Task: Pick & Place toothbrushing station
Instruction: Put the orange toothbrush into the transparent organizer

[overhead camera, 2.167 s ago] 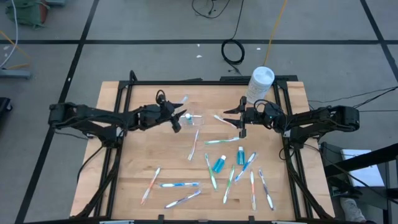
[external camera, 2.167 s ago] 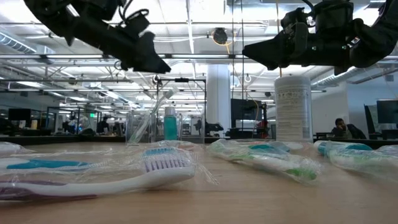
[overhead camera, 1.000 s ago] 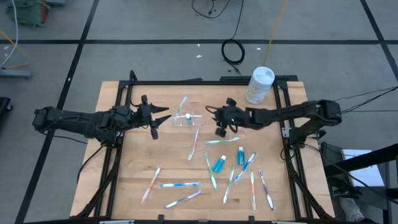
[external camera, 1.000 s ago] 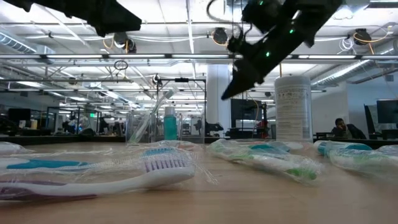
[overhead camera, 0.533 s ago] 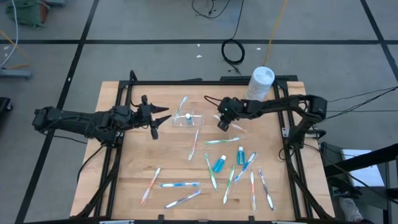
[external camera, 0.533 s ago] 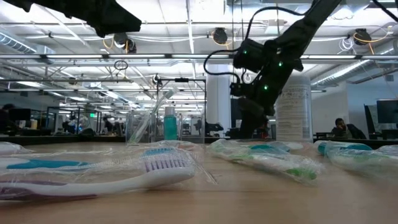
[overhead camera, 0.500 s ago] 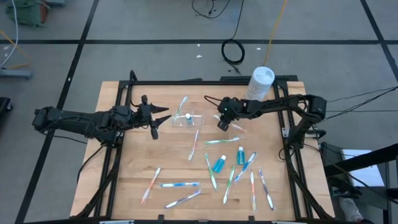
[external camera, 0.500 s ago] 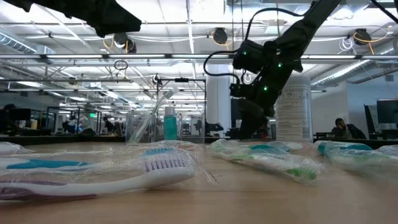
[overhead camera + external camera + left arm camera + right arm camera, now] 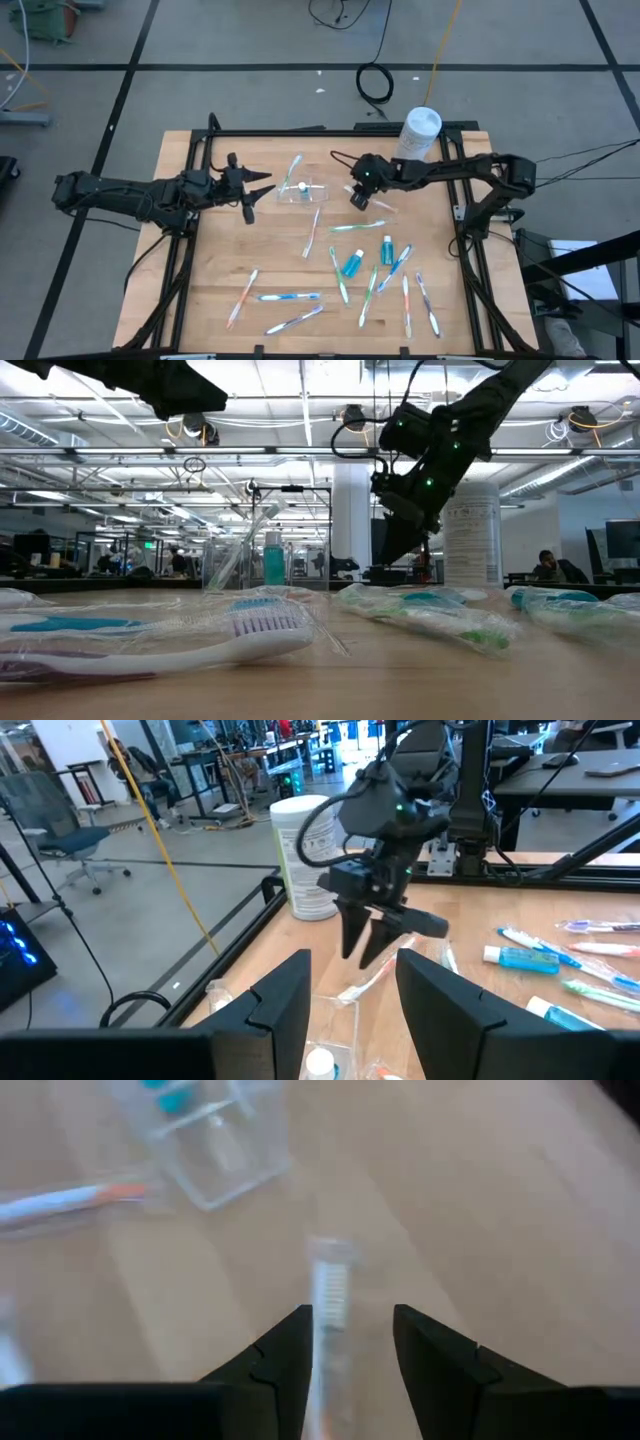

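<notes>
Slim wrapped toothbrushes (image 9: 345, 275) and small blue toothpaste tubes (image 9: 351, 263) are scattered across the near table. Farther back, the small clear plastic cup (image 9: 300, 191) is flanked by the open left gripper (image 9: 250, 190) and the open right gripper (image 9: 357, 198), poised over a toothbrush (image 9: 330, 1295).

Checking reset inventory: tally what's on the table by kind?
Cup: 1
Toothbrushes: 12, one in the cup
Toothpaste tubes: 3, one in the cup
Canister: 1
Total: 17
</notes>
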Controlling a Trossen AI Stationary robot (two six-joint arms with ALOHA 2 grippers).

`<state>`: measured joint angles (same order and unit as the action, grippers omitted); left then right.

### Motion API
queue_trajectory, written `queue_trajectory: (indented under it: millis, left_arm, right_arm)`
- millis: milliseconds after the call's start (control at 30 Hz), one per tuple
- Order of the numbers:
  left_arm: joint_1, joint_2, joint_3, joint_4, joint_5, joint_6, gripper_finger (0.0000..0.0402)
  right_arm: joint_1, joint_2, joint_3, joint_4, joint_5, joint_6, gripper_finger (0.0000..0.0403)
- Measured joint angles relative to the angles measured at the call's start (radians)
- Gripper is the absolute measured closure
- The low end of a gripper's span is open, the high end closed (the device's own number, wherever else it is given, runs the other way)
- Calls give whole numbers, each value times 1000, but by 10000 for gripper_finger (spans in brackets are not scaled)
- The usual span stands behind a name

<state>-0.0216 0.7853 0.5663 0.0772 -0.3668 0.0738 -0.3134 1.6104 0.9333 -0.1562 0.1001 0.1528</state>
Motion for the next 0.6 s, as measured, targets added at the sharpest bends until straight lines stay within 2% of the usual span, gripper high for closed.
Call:
queue_trajectory:
  millis: [100, 233, 600]
  left_arm:
    - [0, 0, 0, 0, 0, 0, 249]
    - [0, 0, 0, 0, 0, -5, 249]
    - [0, 0, 0, 0, 0, 0, 249]
  right_arm:
    - [12, 6, -6, -7, -15, 20, 271]
    - [9, 41, -25, -12, -109, 41, 271]
    - [-34, 62, -33, 7, -72, -9, 279]
